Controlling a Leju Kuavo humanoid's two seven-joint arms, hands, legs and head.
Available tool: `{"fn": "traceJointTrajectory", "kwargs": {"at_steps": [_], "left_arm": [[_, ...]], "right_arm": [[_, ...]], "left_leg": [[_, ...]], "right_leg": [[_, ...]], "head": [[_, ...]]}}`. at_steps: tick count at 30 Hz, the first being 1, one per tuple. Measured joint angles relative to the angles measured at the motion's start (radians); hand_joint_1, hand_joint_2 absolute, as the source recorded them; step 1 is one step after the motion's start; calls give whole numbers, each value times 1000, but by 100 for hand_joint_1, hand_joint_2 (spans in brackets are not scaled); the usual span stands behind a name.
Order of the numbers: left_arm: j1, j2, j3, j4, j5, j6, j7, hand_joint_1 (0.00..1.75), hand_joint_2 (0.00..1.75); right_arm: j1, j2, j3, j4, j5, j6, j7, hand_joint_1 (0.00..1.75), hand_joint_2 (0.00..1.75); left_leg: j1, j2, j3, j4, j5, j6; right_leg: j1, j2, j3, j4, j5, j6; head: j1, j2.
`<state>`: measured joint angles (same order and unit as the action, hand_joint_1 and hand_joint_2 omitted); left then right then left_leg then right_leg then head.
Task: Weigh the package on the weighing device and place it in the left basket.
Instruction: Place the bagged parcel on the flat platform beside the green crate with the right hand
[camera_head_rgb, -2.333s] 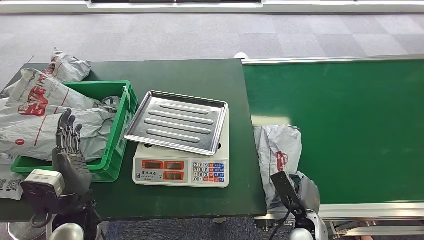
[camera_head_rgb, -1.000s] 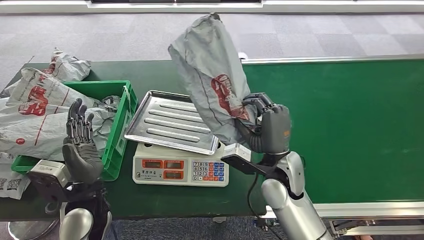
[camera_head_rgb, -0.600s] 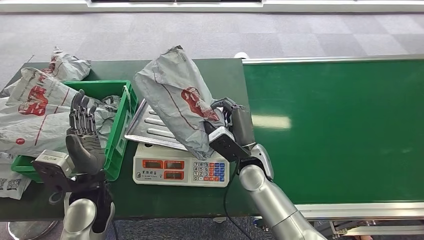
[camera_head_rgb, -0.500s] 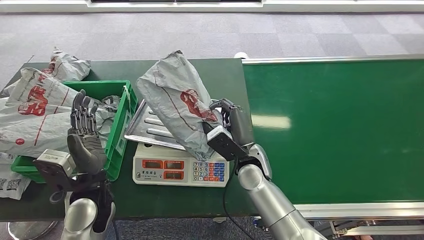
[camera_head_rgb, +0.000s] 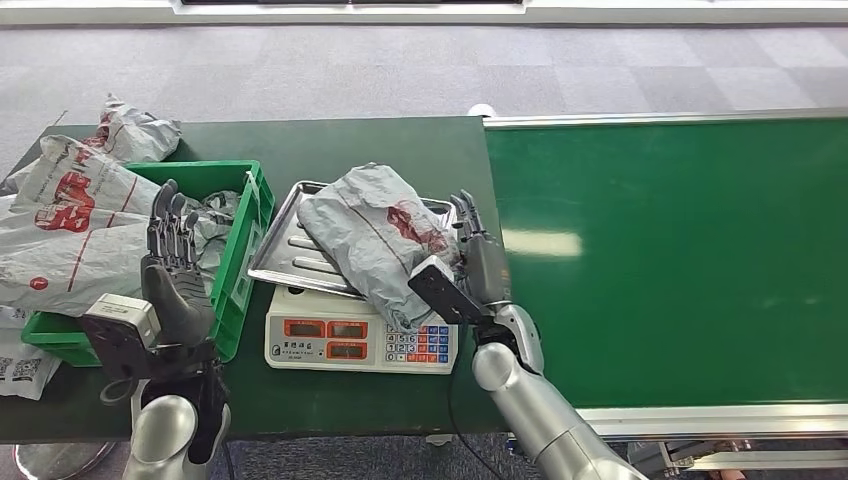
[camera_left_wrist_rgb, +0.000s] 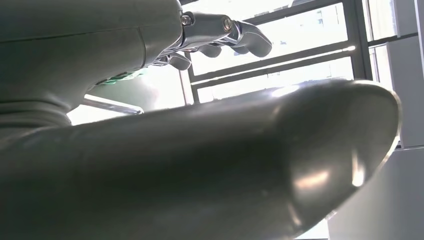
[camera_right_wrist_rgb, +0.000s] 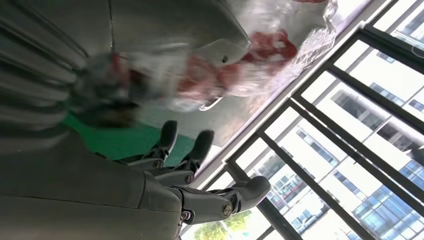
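The package (camera_head_rgb: 375, 238) lay on the scale's (camera_head_rgb: 362, 340) tray (camera_head_rgb: 290, 258), just left of the right hand (camera_head_rgb: 478, 255), whose fingers (camera_right_wrist_rgb: 200, 145) were straight and apart, holding nothing. The left hand (camera_head_rgb: 172, 270) stood upright with fingers spread, empty, beside the basket (camera_head_rgb: 232, 270).

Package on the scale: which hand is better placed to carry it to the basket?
Left, probably. The left hand hovers open by the basket, which adjoins the scale. The right hand is beyond the package.
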<state>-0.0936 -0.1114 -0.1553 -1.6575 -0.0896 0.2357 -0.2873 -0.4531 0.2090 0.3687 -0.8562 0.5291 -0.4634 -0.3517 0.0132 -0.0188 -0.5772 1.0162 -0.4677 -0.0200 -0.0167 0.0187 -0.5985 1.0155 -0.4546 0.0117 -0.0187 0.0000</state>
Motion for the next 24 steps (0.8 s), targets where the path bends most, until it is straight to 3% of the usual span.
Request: {"fn": "traceJointTrajectory", "kwargs": {"at_steps": [10, 15, 19, 23, 24], "left_arm": [[28, 0, 0, -7, -15, 16, -11, 0, 0], [46, 1, -3, -25, -137, 73, -34, 0, 0], [49, 20, -24, -59, -337, 45, -21, 0, 0], [11, 48, -47, -69, -510, -24, 33, 0, 175], [-12, 60, -58, -62, -555, -47, 48, 0, 175]], "right_arm": [[69, -14, -35, -96, -8, 64, 11, 0, 0], [148, -23, -47, -276, -4, 107, -20, 0, 0], [228, -37, -44, -494, 19, 120, -44, 0, 0], [287, -55, -34, -668, 41, 105, -56, 0, 0], [300, -62, -31, -705, 48, 93, -65, 0, 0]], "left_leg": [[0, 0, -1, 0, 0, 0], [0, 0, -2, 0, 0, 0], [0, 0, -3, 0, 0, 0], [0, 0, -3, 0, 0, 0], [0, -1, -3, 0, 0, 0]], "right_leg": [[0, 0, 0, 0, 0, 0], [0, 0, -1, 0, 0, 0], [0, 0, -2, 0, 0, 0], [0, -1, -4, 0, 0, 0], [0, -1, -4, 0, 0, 0]], "head": [[0, 0], [0, 0], [0, 0], [0, 0], [0, 0]]}}
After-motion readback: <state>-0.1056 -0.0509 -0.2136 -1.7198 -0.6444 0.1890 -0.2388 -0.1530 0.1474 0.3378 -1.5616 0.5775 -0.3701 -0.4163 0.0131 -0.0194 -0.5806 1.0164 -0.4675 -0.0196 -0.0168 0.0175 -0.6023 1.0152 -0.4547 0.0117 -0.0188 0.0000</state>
